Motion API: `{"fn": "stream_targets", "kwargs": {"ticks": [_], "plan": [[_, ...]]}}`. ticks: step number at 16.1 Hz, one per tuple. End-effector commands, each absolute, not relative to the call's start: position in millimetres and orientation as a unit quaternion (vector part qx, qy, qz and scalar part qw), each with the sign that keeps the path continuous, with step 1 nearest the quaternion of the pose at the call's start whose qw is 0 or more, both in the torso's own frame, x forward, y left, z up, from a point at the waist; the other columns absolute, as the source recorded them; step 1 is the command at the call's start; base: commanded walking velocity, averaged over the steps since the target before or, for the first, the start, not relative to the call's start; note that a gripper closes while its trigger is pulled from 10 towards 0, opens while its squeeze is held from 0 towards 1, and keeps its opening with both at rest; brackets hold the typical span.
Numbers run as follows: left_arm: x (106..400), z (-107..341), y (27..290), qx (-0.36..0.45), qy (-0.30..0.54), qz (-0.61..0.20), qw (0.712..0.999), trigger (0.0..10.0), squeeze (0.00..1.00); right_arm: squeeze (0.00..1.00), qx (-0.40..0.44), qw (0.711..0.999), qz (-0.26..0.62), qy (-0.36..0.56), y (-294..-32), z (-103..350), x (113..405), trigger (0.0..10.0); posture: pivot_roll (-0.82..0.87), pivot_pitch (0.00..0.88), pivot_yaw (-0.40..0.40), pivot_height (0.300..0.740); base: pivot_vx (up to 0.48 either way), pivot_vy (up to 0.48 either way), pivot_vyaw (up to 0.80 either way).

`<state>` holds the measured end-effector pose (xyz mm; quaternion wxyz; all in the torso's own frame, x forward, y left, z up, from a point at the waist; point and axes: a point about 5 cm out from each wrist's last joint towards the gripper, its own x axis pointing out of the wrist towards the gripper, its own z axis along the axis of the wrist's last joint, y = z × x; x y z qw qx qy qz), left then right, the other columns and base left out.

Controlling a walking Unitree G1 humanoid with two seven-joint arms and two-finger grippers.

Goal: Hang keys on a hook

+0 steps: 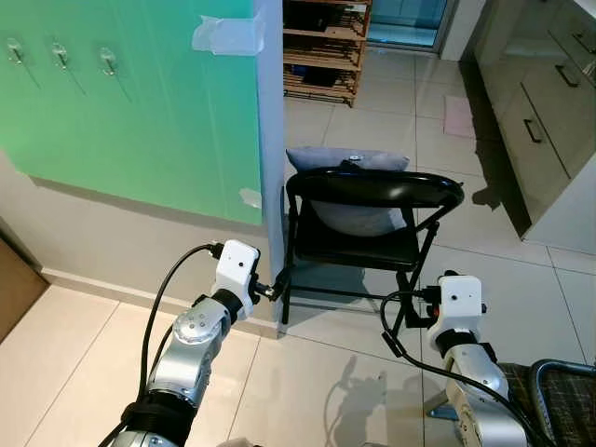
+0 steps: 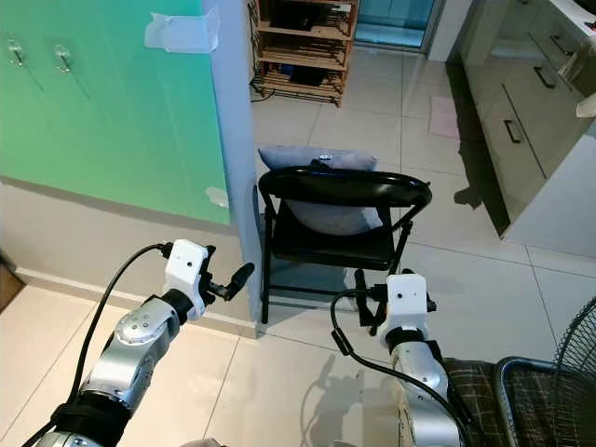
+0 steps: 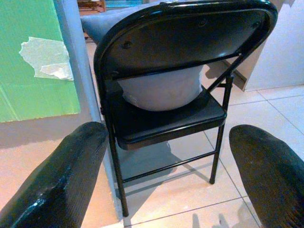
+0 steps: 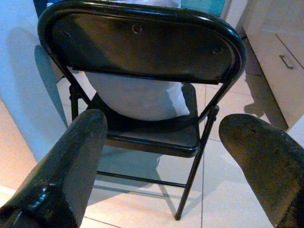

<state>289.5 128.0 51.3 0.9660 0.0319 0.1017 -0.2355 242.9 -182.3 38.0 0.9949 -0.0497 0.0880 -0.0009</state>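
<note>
Jaws of the left gripper (image 3: 166, 175) stand spread with nothing between them, aimed at the back of a black folding chair (image 1: 372, 191); jaws of the right gripper (image 4: 166, 166) are likewise parted and bare, pointed at the same chair from its other side; no keys can be made out in either pair, though a small dark thing perched behind the chair's top rail, on a grey cushion (image 1: 349, 160), might be them (too small to tell); the hooks (image 1: 108, 61) sit in a row on the green wall panel (image 1: 140, 102), well above and far off to the outer side of the left jaws.

As a judgement, the step in hand is finding and fetching the keys; doing it well means coming round or over the chair back, since that curved rail stands squarely between both jaws and the seat; a low reach would only meet metal.

Around: a pale wall corner (image 2: 233, 140) just beside the left jaws; a wooden shelf unit (image 1: 326, 47) beyond the chair; white drawers (image 1: 545, 121) off to the right jaws' outer side; a plaid-seated chair and a fan's wire guard (image 2: 549, 400) close by the right arm's outer side.
</note>
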Motion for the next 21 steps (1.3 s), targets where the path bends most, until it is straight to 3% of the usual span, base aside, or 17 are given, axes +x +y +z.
{"fn": "stream_targets", "kwargs": {"ticks": [1, 4, 5, 7, 21], "plan": [[293, 54, 128, 0.034, 0.095, -0.236, 0.967, 10.0, 0.00, 0.00, -0.054, 0.994, -0.003, 0.091, -185, 39, 243, 10.0, 0.00, 0.000, 0.000, 0.740, 0.000, 0.000, 0.00], [293, 54, 128, 0.034, 0.095, -0.236, 0.967, 10.0, 0.00, 0.00, -0.055, 0.994, 0.003, 0.099, -184, 38, 243, 10.0, 0.00, 0.000, 0.000, 0.740, 0.000, 0.000, 0.00], [295, 57, 118, 0.030, 0.082, -0.254, 0.963, 10.0, 0.00, 0.00, -0.042, 0.995, -0.015, 0.085, -187, 38, 246, 10.0, -0.15, 0.000, 0.038, 0.740, 0.000, 0.000, 0.00], [296, 57, 116, 0.023, 0.084, -0.258, 0.962, 10.0, 0.00, 0.00, -0.042, 0.996, -0.016, 0.083, -187, 38, 246, 10.0, -0.15, 0.000, 0.038, 0.740, 0.000, 0.000, 0.00], [300, 54, 121, 0.013, 0.087, -0.252, 0.964, 10.0, 0.00, 0.00, -0.016, 0.996, -0.008, 0.083, -189, 34, 240, 10.0, -0.15, 0.000, 0.037, 0.740, 0.000, 0.470, 0.00]]}}
